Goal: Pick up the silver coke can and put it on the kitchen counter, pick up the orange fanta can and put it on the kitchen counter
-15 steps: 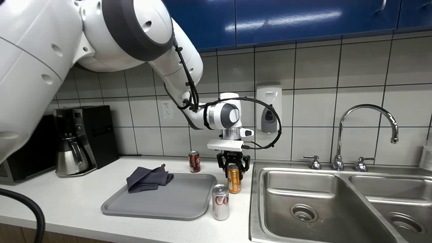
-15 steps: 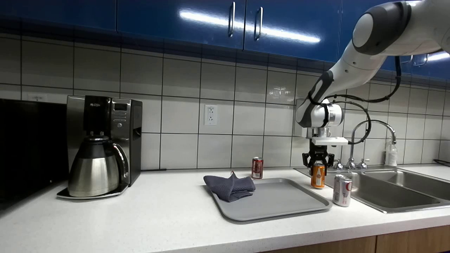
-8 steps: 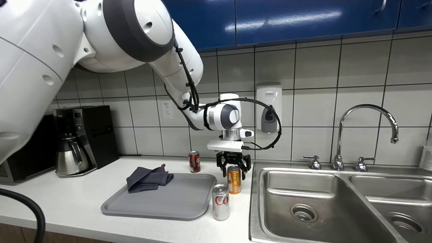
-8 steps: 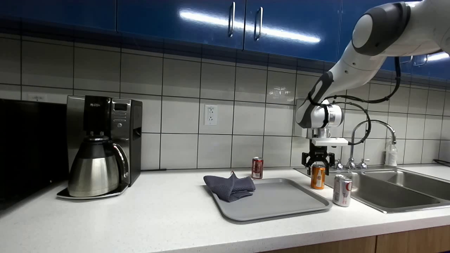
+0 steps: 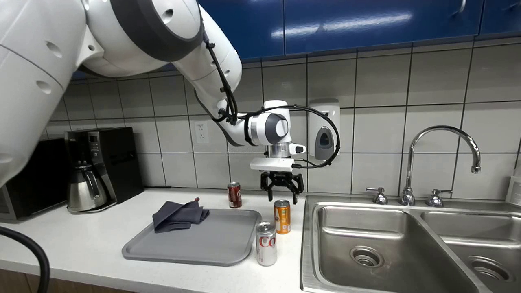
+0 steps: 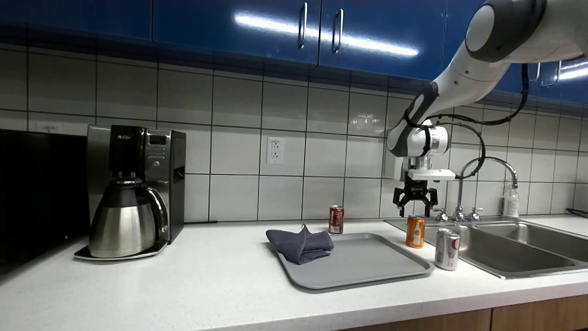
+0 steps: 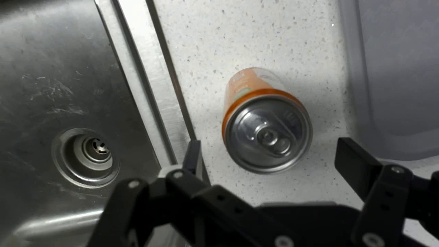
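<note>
In an exterior view, the claw (image 5: pixel 283 199) hung released above the orange can (image 5: pixel 282 217), which stood upright on the tabletop (image 5: pixel 81 238). In an exterior view, the silver can (image 6: pixel 448 252) stood there also. In the wrist view, the spread fingers (image 7: pixel 355 168) were apart from the orange can.

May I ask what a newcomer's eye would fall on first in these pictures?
Probably the big white arm stretched over the counter, its open fingers above the orange can. Next, perhaps, the blue cabinets overhead in both exterior views, then the steel sink beside that can.
</note>
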